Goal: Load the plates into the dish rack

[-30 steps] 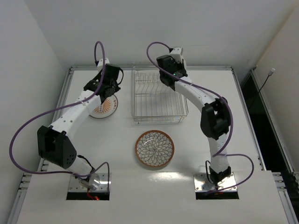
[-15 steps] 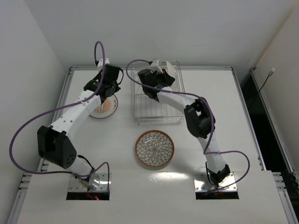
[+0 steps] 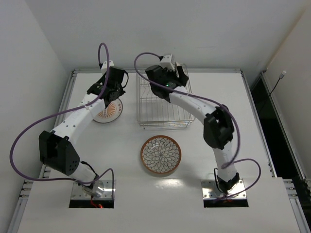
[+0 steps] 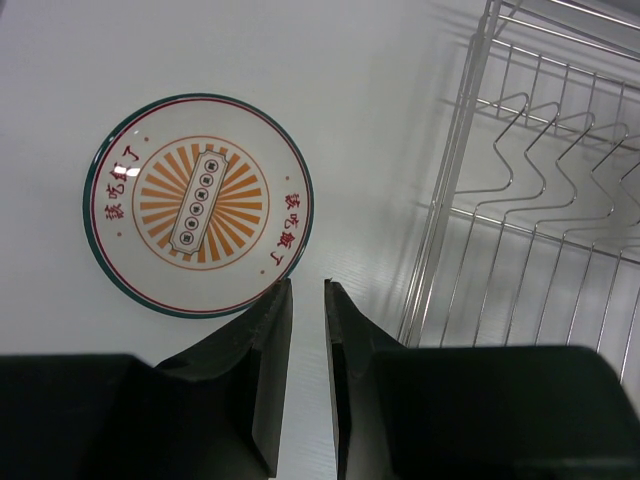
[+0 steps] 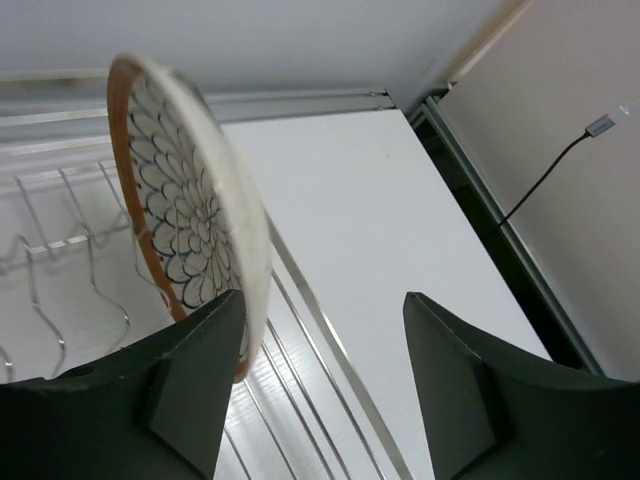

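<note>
Right gripper (image 5: 325,370), jaws wide, has shifted rightward beside racked plate (image 5: 190,225).

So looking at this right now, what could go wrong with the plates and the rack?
1. The petal plate stands on edge in the dish rack beside the open right gripper; pulling away, a finger could tip it.
2. The left gripper, nearly closed, hovers by the striped plate, which lies flat on the table, so a rim grab may slip.
</note>
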Controlling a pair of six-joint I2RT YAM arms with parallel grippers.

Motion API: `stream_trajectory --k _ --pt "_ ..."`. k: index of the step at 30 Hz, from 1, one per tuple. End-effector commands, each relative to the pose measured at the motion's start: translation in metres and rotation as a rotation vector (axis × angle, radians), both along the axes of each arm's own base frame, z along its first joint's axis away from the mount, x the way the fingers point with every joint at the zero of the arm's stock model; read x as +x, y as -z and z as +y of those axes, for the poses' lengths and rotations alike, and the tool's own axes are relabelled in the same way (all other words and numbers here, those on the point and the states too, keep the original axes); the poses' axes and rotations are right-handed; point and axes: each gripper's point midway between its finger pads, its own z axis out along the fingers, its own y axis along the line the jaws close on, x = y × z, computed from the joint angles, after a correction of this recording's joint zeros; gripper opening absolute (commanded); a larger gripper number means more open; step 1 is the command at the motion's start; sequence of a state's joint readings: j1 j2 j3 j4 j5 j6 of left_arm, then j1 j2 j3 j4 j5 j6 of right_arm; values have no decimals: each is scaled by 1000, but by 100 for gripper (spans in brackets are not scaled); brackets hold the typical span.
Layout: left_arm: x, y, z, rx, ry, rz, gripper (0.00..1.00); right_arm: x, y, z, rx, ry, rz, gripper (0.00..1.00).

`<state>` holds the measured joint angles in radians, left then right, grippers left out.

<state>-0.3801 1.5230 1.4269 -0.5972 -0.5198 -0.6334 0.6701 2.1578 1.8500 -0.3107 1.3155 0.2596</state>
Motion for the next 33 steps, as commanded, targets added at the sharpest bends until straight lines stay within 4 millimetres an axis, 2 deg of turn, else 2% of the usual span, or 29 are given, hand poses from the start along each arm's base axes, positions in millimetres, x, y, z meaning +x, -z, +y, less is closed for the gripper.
stream_trajectory --k 1,2,3,4,5,6,7,8,9,11,12,13,14,15,16,17,20,22,23,27,28,30,31,33 --pt "2 -9 -1 1 1 -27 17 -29 -92 -5 198 -73 -144 65" --pt "2 -9 1 8 -8 -30 17 -38 -97 -3 218 -105 -138 65" --pt "3 -5 0 12 -8 -21 17 -48 -84 -8 221 -123 -98 66" --pt "3 -6 2 18 -17 -24 17 -67 -105 -19 283 -150 -127 70" --pt "3 -6 2 18 -17 -24 17 -76 -98 -11 349 -240 -82 70" --pt "3 -6 2 18 -17 -24 17 -91 -64 -12 353 -294 -3 71" --pt "3 -6 3 28 -10 -21 17 -101 -56 -15 398 -338 15 72" --pt "4 -7 0 17 -1 -27 17 -110 -48 -11 464 -410 37 75" --pt "3 -10 0 14 -1 -35 17 -134 -31 -21 503 -433 64 75" --pt "3 -8 -1 15 13 -32 17 -156 -10 -11 590 -518 127 76" --pt "4 -4 -4 20 30 -18 17 -173 18 -16 598 -517 197 76" --pt "4 -4 -4 20 30 -18 23 -184 19 -15 654 -537 192 76" --pt "5 1 -6 18 38 -8 34 -197 30 -7 707 -580 238 77" --pt "5 1 -8 9 49 -4 38 -212 56 -9 736 -583 286 77" --pt "5 2 -10 2 59 -2 44 -223 53 -4 801 -619 270 77" --pt "8 -6 -18 -26 95 -30 56 -239 74 -2 837 -639 325 78" --pt "7 2 -25 -35 136 -17 79 -261 90 -2 948 -645 323 78" --pt "9 11 -27 -26 150 14 82 -267 94 2 1020 -651 308 78" --pt "10 13 -28 -22 150 26 86 -274 106 0 1035 -641 325 78" --pt "14 32 -34 8 188 115 90 -285 120 14 1151 -658 356 78" --pt "17 37 -35 13 188 131 90 -293 132 17 1183 -647 392 78" --pt "16 43 -35 19 188 151 90 -300 141 26 1236 -656 421 78" --pt "16 43 -35 19 188 151 90 -303 151 27 1253 -645 439 78" --pt "17 43 -33 32 186 150 90 -309 156 31 1282 -634 452 77"
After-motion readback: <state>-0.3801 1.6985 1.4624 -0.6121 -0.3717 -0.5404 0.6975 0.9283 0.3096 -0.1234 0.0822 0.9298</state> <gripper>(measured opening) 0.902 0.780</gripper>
